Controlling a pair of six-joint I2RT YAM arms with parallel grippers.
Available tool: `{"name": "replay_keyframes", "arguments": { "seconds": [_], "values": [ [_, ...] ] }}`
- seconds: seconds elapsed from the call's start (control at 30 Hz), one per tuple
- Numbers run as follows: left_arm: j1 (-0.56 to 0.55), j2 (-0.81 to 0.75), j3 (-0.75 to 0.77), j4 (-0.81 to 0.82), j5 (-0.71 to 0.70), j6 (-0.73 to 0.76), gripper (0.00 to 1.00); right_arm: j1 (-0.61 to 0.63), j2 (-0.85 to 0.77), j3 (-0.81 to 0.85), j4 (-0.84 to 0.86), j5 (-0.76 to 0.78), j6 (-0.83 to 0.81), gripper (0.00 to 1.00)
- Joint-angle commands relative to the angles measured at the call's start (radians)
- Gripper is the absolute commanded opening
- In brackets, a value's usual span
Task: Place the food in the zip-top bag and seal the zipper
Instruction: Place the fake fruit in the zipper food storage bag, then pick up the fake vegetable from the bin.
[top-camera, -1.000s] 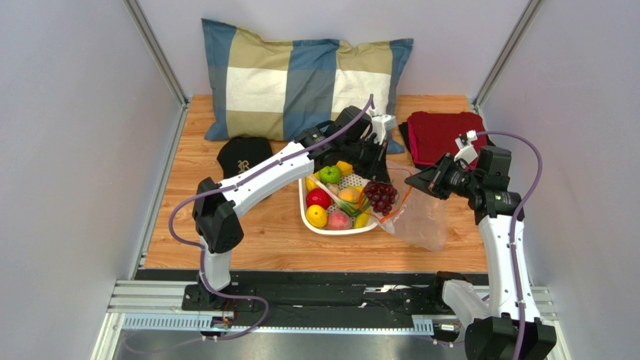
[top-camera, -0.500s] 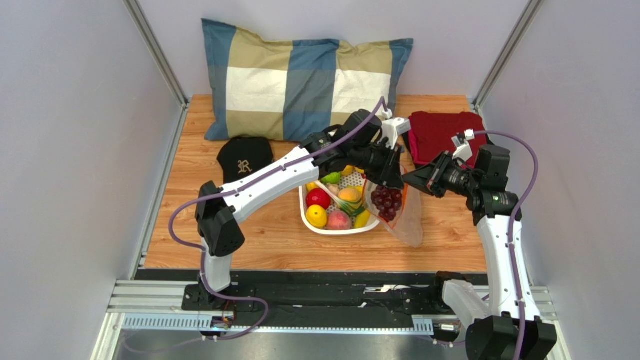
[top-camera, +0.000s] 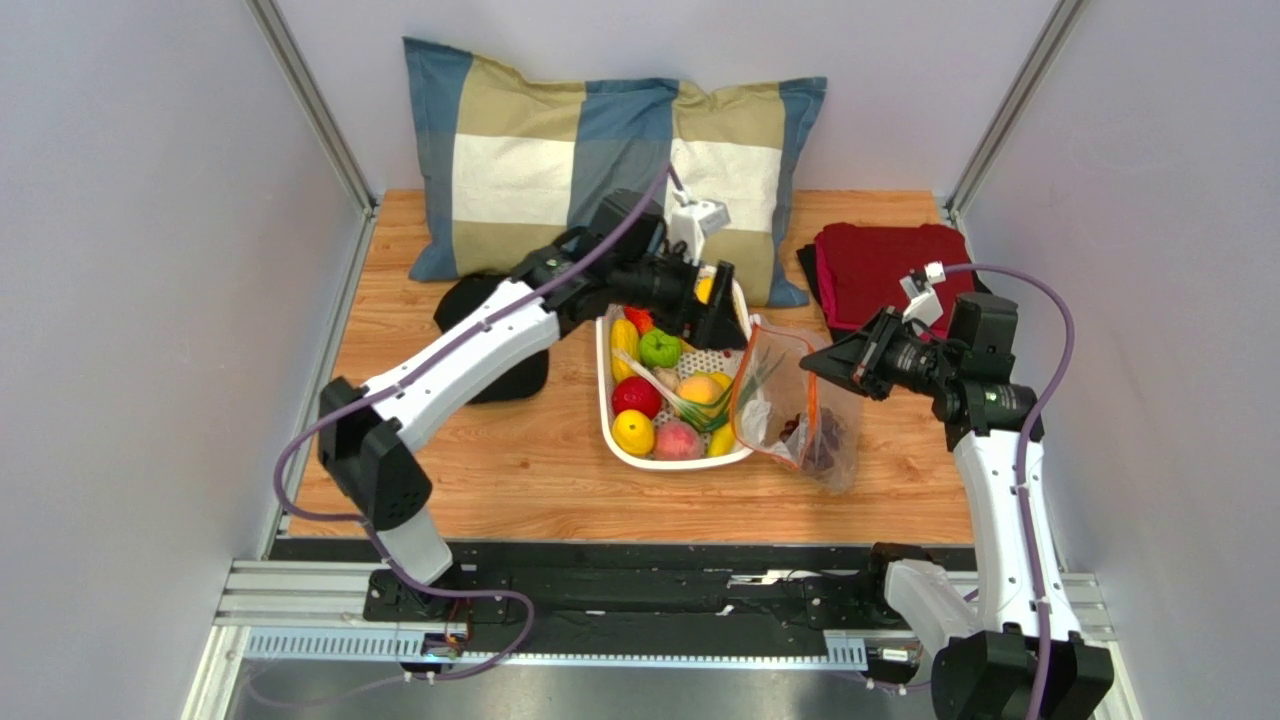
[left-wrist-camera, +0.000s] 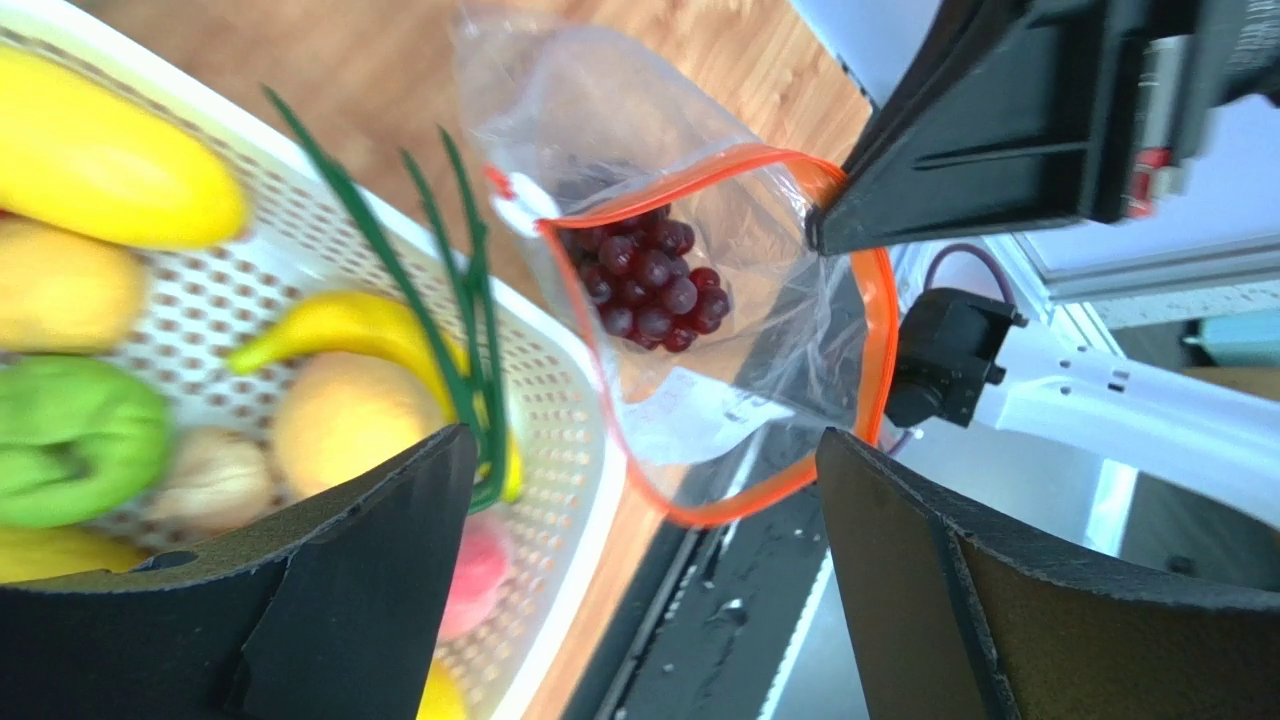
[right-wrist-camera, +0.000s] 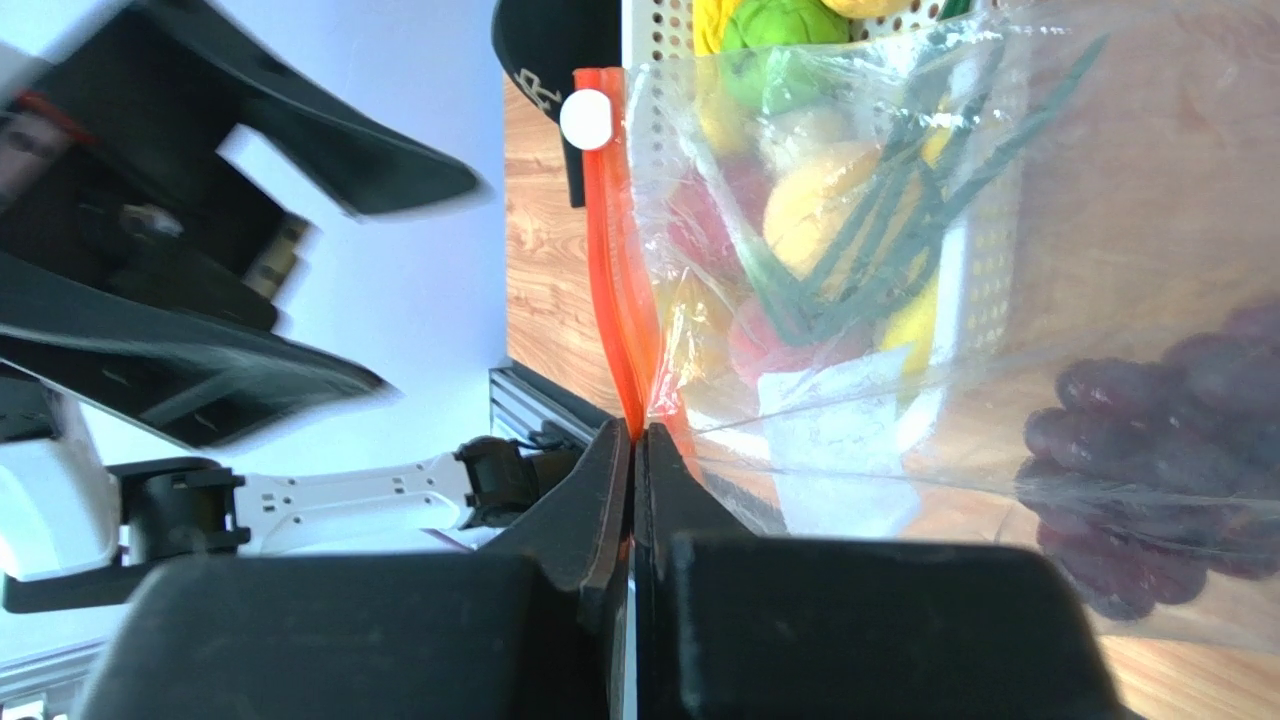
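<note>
orange-red zipper (left-wrist-camera: 881, 300) rings the open mouth of the clear zip-top bag (top-camera: 781, 393), which sits just right of the white perforated basket (top-camera: 661, 458), around the middle of the wooden bench (top-camera: 496, 480). the bag's mouth is lifted and tilted toward the basket. the right jaws are clenched flat on the zipper at the bag's right-hand lip, pinching the strip and holding that edge up off the bench. a bunch of dark purple grapes (left-wrist-camera: 649, 285) lies inside the bag, down toward its bottom, close to a white label (left-wrist-camera: 679, 413). the left jaws are released, spread wide and grasping nothing. they hang over the basket's far right corner, close by the bag's mouth, and from the left wrist the grapes show in the gap between them.

in the basket lie a green fruit (top-camera: 660, 348), a red apple (top-camera: 637, 396), a round yellow fruit (top-camera: 633, 432), a pink peach (top-camera: 679, 440), a banana (left-wrist-camera: 353, 323) and green scallions (left-wrist-camera: 451, 255) stretched toward the rim nearest the bag.

a checked pillow (top-camera: 601, 150) lies along the bench's far edge. a black cap (top-camera: 458, 308) sits toward the left edge, partly under the left arm, and a folded red cloth (top-camera: 879, 263) lies by the far right corner.
</note>
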Motion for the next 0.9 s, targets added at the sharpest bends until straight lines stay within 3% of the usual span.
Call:
{"name": "replay_keyframes", "arguments": {
  "seconds": [0.0, 0.13, 0.23, 0.33, 0.43, 0.57, 0.87],
  "values": [
    [0.088, -0.118, -0.039, 0.041, 0.099, 0.247, 0.9, -0.009, -0.01, 0.08, -0.082, 0.021, -0.109, 0.0],
    [0.105, -0.123, -0.069, 0.033, 0.059, 0.56, 0.89, -0.041, -0.032, 0.16, -0.273, 0.145, -0.241, 0.0],
    [0.099, -0.063, -0.037, 0.018, -0.019, 0.606, 0.88, -0.061, -0.062, 0.176, -0.344, 0.237, -0.29, 0.0],
    [0.083, 0.061, 0.122, -0.05, -0.048, 0.507, 0.8, -0.075, -0.09, 0.174, -0.375, 0.321, -0.295, 0.0],
    [0.027, 0.177, 0.229, -0.133, -0.074, 0.436, 0.8, -0.078, -0.101, 0.168, -0.393, 0.363, -0.299, 0.0],
    [-0.07, 0.266, 0.288, -0.139, -0.181, 0.357, 0.82, -0.081, -0.095, 0.17, -0.399, 0.36, -0.301, 0.0],
    [-0.115, 0.415, 0.326, -0.174, -0.263, 0.244, 0.79, -0.094, -0.067, 0.197, -0.401, 0.332, -0.295, 0.0]
  ]
}}
